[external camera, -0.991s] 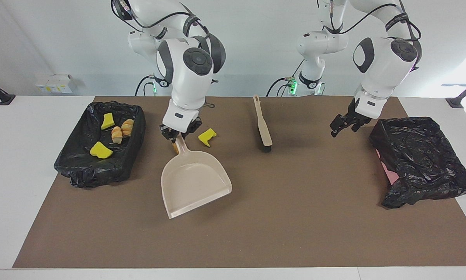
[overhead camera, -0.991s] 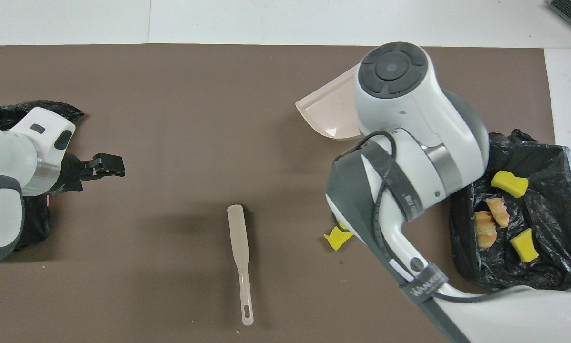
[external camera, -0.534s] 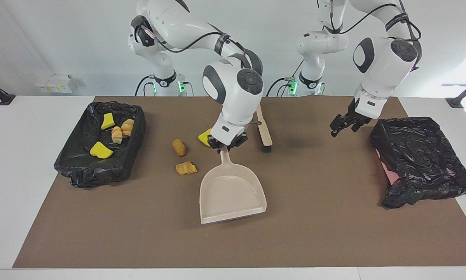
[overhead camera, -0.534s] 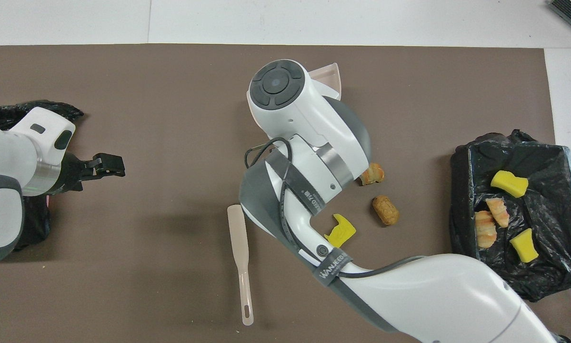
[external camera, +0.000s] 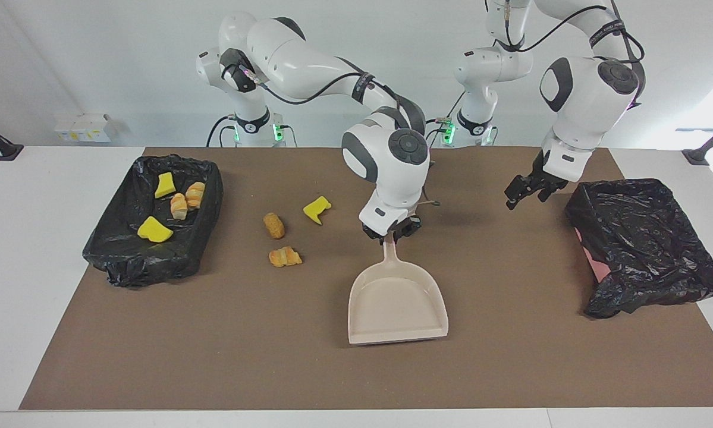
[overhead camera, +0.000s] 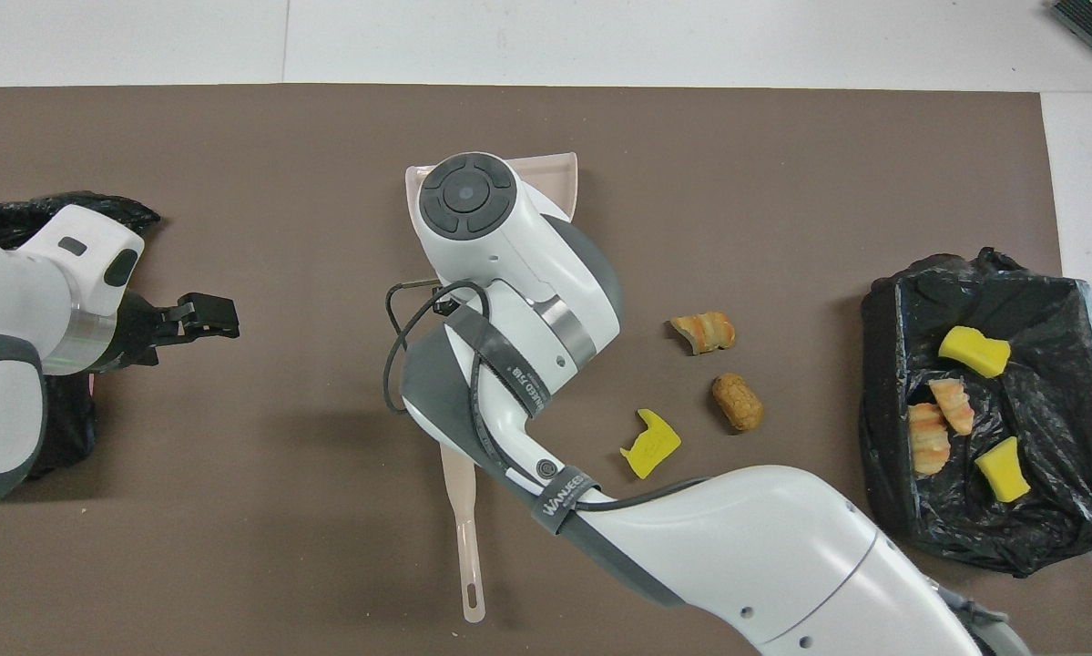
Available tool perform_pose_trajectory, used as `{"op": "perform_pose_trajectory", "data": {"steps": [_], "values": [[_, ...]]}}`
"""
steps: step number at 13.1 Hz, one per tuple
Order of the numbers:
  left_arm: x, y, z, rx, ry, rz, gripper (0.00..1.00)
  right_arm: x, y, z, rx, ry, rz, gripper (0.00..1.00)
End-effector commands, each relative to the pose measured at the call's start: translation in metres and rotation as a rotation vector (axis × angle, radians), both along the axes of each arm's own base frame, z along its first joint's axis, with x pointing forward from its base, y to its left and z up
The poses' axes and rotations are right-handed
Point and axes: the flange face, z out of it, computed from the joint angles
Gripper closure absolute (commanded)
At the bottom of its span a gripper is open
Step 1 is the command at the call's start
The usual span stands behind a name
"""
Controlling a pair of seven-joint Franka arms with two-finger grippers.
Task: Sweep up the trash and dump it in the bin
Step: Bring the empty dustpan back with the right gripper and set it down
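While your right pincer (external camera: 392, 233) stays out over the middle of the brown mat (external camera: 511, 356), note that its fingertips are pinched shut on the handle of the beige dustpan (external camera: 396, 303). From that pincer the pan runs away from the robots, its open mouth at the end farthest from them; whether it lies flat on the mat you cannot tell. In the overhead view the right arm covers most of the pan and only its wide edge shows.

Trash: three pieces lie loose on the mat, toward the right arm's end of the tabletop (external camera: 23, 238) from the right pincer. You have a yellow sponge piece (external camera: 317, 210), a tan bread lump (external camera: 274, 225) and an orange-striped bread piece (external camera: 285, 257), all apart from one another and well apart from the pan. Four more pieces sit inside the black-lined bin (external camera: 124, 261) at that same end: two yellow sponge chunks (external camera: 154, 229) and two bread lumps (external camera: 178, 206), the two lumps lying just beside each other.

Under the right arm, the beige brush (overhead camera: 465, 538) lies on the mat, only its handle showing from overhead.

Your left pincer (external camera: 525, 191) hangs in the air with its fingers wide apart, holding nothing, just beside a second black-bagged bin (external camera: 647, 244) at the left arm's end.
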Motion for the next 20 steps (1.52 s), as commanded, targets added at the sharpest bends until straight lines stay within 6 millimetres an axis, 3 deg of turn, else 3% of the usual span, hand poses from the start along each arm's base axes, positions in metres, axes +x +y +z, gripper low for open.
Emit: {"op": "perform_pose_trajectory", "data": {"steps": [1,4,9,10,11,13,15,18,20], "values": [[0.002,0.002,0.002,0.009,0.010,-0.007,0.00,-0.002,0.019,-0.007,0.038,-0.004,-0.037,1.00],[0.002,0.002,0.002,0.009,0.010,-0.008,0.00,-0.007,0.031,-0.012,0.070,-0.005,-0.060,1.00],[0.002,0.002,0.002,0.009,0.010,-0.008,0.00,-0.009,0.033,-0.019,0.068,-0.006,-0.063,1.00],[0.002,0.002,0.002,0.009,0.010,-0.007,0.00,-0.008,0.032,-0.019,0.069,-0.007,-0.063,0.90],[0.002,0.003,0.002,0.009,0.010,-0.005,0.00,-0.006,0.029,-0.020,0.071,-0.006,-0.068,0.68],[0.002,0.002,0.002,0.009,0.010,-0.007,0.00,-0.008,0.029,-0.021,0.063,0.001,-0.066,0.56],[0.002,0.003,0.002,0.009,0.010,-0.005,0.00,-0.011,0.030,-0.019,0.058,0.005,-0.062,0.50],[0.002,0.002,0.002,0.009,0.010,-0.007,0.00,-0.017,0.033,0.000,0.072,-0.003,-0.067,0.40],[0.002,0.002,0.002,0.009,0.010,-0.007,0.00,-0.032,0.032,0.017,0.060,-0.012,-0.112,0.35]]}}
